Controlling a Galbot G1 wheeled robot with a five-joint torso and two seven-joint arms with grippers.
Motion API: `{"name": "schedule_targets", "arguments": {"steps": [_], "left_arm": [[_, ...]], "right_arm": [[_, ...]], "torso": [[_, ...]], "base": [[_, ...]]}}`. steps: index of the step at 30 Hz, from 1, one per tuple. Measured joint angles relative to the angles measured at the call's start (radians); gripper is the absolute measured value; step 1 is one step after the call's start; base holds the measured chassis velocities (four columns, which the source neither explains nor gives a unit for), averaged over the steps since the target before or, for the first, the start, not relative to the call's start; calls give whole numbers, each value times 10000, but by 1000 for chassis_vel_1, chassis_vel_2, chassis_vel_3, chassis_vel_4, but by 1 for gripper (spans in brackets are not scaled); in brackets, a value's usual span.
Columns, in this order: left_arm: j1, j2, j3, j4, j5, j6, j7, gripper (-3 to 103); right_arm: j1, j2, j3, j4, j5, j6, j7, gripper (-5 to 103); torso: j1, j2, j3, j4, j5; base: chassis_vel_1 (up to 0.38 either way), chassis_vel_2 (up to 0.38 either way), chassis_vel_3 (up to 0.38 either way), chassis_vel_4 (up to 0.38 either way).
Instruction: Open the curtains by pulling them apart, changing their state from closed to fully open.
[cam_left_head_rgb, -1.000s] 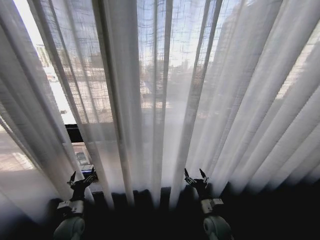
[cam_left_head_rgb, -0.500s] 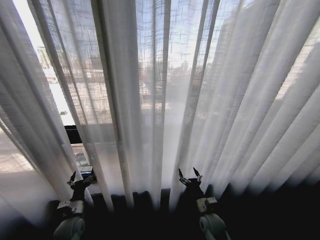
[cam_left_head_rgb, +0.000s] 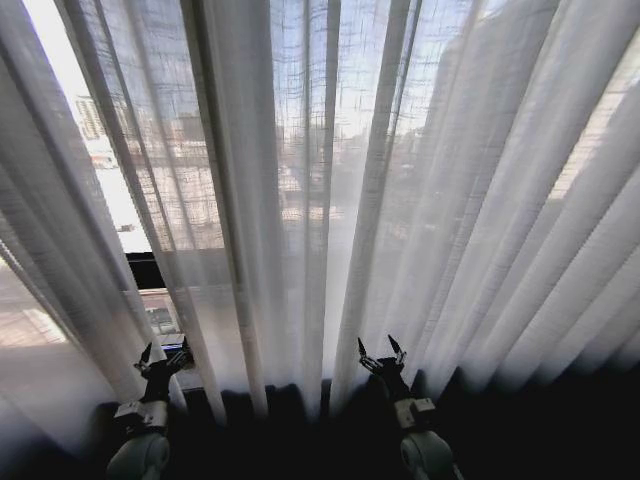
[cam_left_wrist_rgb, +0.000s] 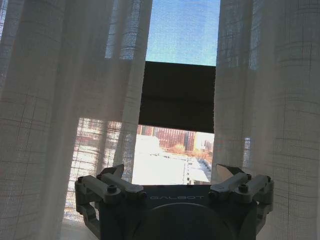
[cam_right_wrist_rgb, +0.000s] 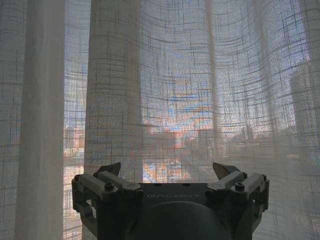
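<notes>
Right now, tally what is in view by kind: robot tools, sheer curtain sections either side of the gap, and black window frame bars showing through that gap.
Open robot tools: 2, left and right
Sheer white pleated curtains: 2 sections
Black window frame bar: 1
Total: 5

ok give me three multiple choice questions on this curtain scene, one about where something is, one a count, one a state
1. Where is the left gripper?
A. at a narrow gap between sheer panels
B. raised high near the top of the fabric
C. resting on a table

2. How many grippers are up at the curtains?
A. one
B. two
C. three

3. What state is the right gripper in?
A. shut on a fold of fabric
B. open, holding nothing
C. shut and empty

Answers:
1 A: the left wrist view has bare window between two panels straight ahead of it.
2 B: the head view has one low on the left and one low near the middle.
3 B: in the right wrist view its fingers stand apart with the fabric beyond them.
</notes>
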Motion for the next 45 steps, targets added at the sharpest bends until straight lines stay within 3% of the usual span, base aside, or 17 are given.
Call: {"name": "schedule_targets", "arguments": {"steps": [13,23,42,45], "left_arm": [[0,0,0,0,0,0,0,100],[-1,0,0,0,0,0,0,100],[-1,0,0,0,0,0,0,100],[0,0,0,0,0,0,0,100]], "right_arm": [[-142,166,-890,372,-346,40,-100,100],[1227,504,-880,-970,-439,-296,309,100],[2996,336,-1041,-2554,-355,-427,636,101],[3053,336,-1013,-2662,-361,-370,634,91]], "torso": [[1,1,0,1,-1],[2,1,1,0,1],[3,1,1,0,1],[2,0,1,0,1]], "base": [[0,0,0,0],[0,0,0,0],[0,0,0,0],[0,0,0,0]]}}
